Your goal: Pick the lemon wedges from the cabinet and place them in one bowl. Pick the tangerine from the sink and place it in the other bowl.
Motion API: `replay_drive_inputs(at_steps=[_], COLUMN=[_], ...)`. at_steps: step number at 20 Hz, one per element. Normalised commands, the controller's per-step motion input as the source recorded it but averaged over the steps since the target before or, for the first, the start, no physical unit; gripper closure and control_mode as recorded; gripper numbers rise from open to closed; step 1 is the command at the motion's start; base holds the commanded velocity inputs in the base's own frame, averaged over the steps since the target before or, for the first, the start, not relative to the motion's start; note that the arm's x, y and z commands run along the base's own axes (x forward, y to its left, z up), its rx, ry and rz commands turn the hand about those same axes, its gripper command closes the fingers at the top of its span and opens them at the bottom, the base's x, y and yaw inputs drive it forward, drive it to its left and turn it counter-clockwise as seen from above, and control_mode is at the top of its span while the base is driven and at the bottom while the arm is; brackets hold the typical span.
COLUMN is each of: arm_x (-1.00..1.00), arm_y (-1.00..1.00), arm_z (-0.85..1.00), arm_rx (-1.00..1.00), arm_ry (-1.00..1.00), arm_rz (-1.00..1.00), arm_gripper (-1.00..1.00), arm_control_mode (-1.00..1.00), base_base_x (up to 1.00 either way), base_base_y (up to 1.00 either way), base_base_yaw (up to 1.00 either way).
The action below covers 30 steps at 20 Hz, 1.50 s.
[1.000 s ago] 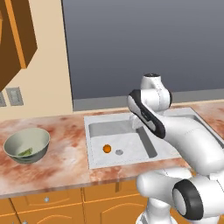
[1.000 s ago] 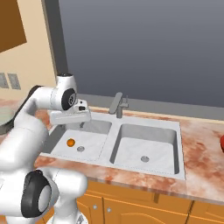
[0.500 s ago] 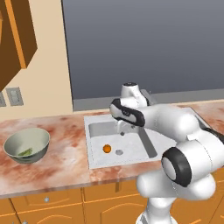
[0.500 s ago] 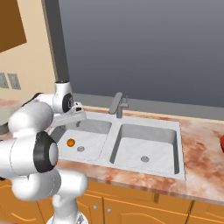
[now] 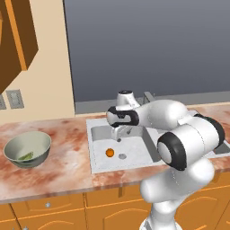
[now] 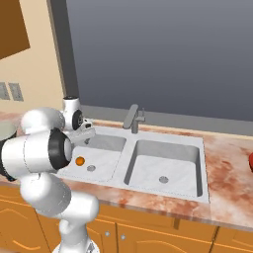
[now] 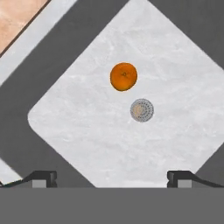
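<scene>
End effector (image 7: 112,177) spread wide, empty, poised above sink (image 7: 87,131) basin; tangerine (image 7: 123,76) beside drain (image 7: 141,110).

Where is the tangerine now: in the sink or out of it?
In: the tangerine lies on the sink basin floor beside the drain, ungrasped.

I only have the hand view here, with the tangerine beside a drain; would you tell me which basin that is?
Observer: The tangerine lies in the basin of the sink nearer the bowl.
Operator: Thank you. Does that bowl hold anything?
Observer: Yes, something small and green, probably the lemon wedges.
Operator: And where is the gripper?
Observer: The gripper hangs open above that basin, apart from the tangerine.
</scene>
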Motion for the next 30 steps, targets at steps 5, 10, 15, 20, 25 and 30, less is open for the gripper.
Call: replay_drive_inputs(at_steps=[5,10,15,20,25,30], arm_x=[0.19,0.28,0.30,0.23,0.37,0.20], arm_y=[0.29,0.18,0.16,0.18,0.04,0.01], arm_z=[-0.48,-0.32,-0.27,-0.24,-0.20,-0.25], arm_rx=[0.00,0.00,0.00,0.00,0.00,0.00], arm_ry=[-0.01,-0.10,-0.14,-0.02,0.03,0.04], arm_rz=[0.12,0.03,-0.01,-0.04,-0.01,0.00], arm_gripper=[-1.00,-1.00,-1.00,-1.00,-1.00,-1.00], arm_control_mode=[-1.00,-1.00,-1.00,-1.00,-1.00,-1.00], base_base_x=[0.00,0.00,0.00,0.00,0.00,0.00], base_base_y=[0.00,0.00,0.00,0.00,0.00,0.00], base_base_yaw=[0.00,0.00,0.00,0.00,0.00,0.00])
